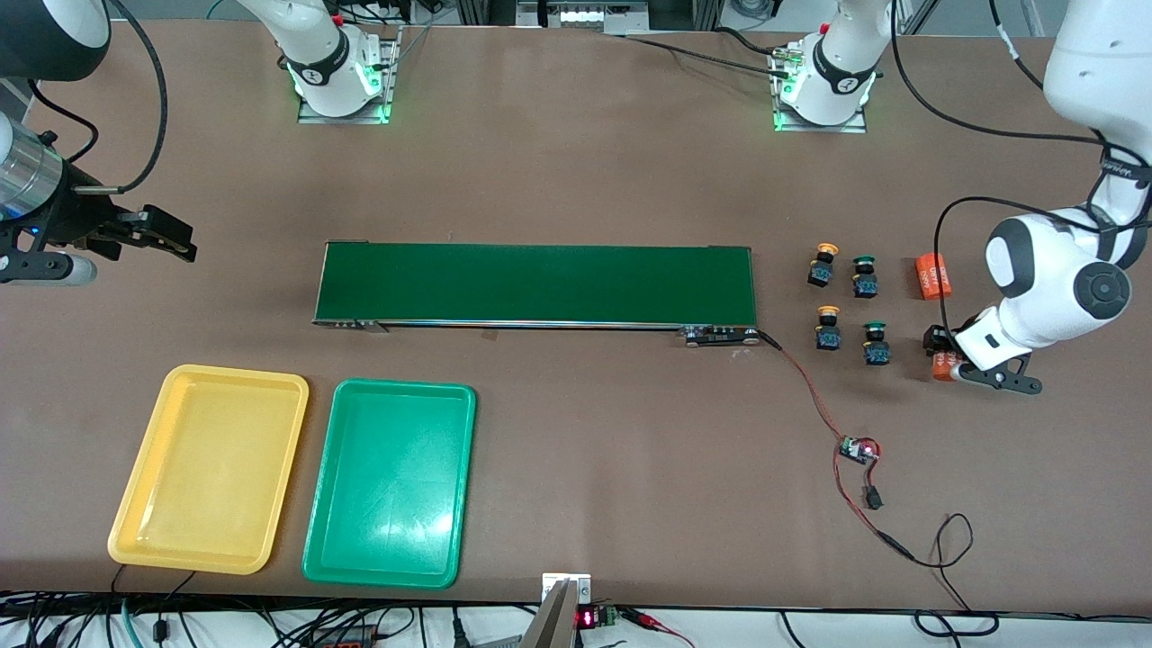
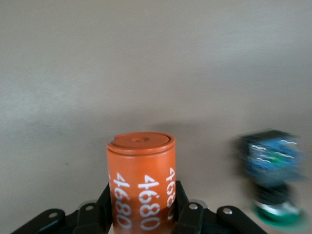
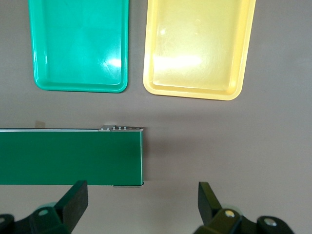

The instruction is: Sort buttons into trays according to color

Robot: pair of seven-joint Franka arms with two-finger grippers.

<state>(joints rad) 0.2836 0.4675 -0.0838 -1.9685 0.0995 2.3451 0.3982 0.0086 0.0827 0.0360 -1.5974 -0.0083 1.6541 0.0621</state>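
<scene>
Your left gripper (image 1: 947, 360) is down at the table near the left arm's end, with its fingers (image 2: 105, 209) pressed against both sides of an orange cylinder marked 4680 (image 2: 141, 183). In the left wrist view the cylinder's long axis runs straight out between the fingers, flat end cap facing away from the wrist. A second orange cylinder (image 1: 933, 276) lies on its side farther from the front camera.

The four buttons sit in a two-by-two group between the cylinders and the dark-green conveyor belt (image 1: 535, 283). Each stands with its cap farther from the front camera than its black-and-blue body. The two yellow-orange-capped buttons (image 1: 822, 265) (image 1: 828, 328) form the column beside the belt; the two green-capped buttons (image 1: 865, 276) (image 1: 876, 344) form the column beside the cylinders. No button is held.

The yellow tray (image 1: 210, 468) and green tray (image 1: 390, 482) lie side by side, nearer the front camera than the belt, toward the right arm's end.

Your right gripper (image 1: 153, 236) waits above the table off the belt's end, fingers (image 3: 73, 202) spread wide with nothing between them.
</scene>
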